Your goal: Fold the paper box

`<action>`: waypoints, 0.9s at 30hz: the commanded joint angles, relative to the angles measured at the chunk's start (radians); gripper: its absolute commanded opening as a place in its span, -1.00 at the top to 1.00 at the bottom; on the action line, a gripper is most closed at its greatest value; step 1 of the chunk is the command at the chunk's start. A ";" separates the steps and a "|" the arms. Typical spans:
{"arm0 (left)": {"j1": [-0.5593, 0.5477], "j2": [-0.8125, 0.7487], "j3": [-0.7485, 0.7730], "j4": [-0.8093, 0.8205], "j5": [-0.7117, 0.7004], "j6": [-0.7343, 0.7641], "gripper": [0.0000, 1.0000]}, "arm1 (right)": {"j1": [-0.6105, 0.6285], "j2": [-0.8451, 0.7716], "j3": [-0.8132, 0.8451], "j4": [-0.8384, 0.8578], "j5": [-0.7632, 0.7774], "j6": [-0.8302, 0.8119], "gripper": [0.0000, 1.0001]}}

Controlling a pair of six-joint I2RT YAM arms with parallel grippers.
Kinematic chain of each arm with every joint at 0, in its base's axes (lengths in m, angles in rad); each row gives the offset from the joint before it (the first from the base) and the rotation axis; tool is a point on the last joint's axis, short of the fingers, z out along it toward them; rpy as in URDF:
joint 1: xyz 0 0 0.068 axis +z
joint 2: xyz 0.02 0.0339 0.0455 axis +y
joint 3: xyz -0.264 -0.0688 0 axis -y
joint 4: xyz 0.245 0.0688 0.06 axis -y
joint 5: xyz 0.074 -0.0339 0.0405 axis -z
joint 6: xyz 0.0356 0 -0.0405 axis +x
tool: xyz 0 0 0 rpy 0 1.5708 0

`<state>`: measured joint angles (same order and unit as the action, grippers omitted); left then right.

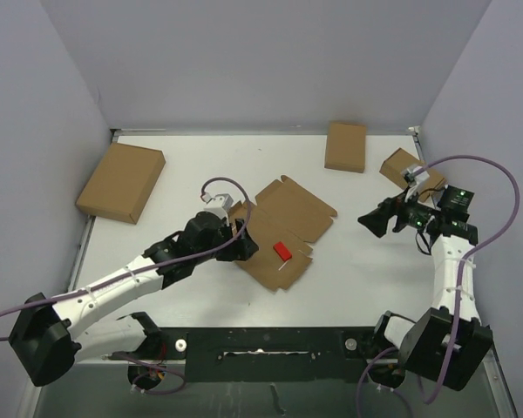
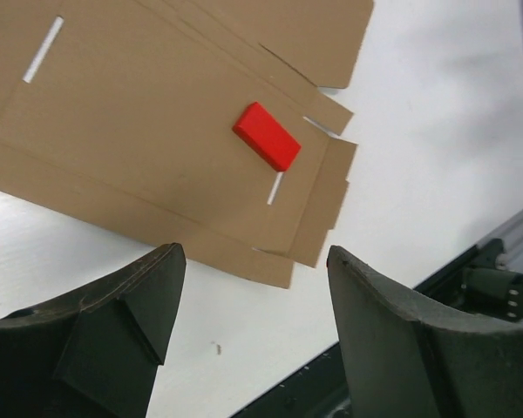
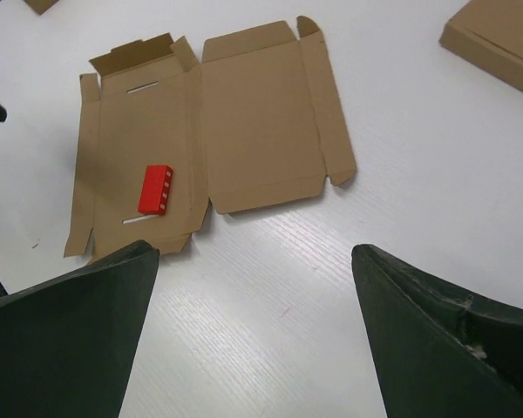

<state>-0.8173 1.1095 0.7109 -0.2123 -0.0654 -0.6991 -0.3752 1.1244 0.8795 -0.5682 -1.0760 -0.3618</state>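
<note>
The paper box (image 1: 286,228) lies unfolded and flat in the middle of the white table, its lid panel toward the back right. On its near panel, beside a thin slit, rests a small red block (image 1: 283,252). My left gripper (image 1: 241,240) hovers at the sheet's left edge. In the left wrist view its jaws (image 2: 254,261) stand open over bare table, just short of the cardboard (image 2: 148,131) and the red block (image 2: 267,136). My right gripper (image 1: 374,222) hangs open to the right of the sheet, well clear of it. The right wrist view shows the sheet (image 3: 253,122) and block (image 3: 156,189) beyond its open jaws (image 3: 253,252).
A larger folded cardboard box (image 1: 120,181) sits at the back left. Two smaller cardboard boxes (image 1: 345,145) (image 1: 410,171) lie at the back right, one close behind the right wrist. Grey walls enclose the table on three sides. A black rail (image 1: 270,353) runs along the near edge.
</note>
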 commanded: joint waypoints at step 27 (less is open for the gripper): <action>0.009 0.007 0.177 -0.140 0.066 0.020 -0.36 | -0.047 0.020 0.142 -0.343 0.026 -0.143 -0.96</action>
<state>-0.8158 1.1046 0.8066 -0.3515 -0.0448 -0.6979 -0.4221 1.1496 0.9897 -0.9108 -1.0382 -0.5194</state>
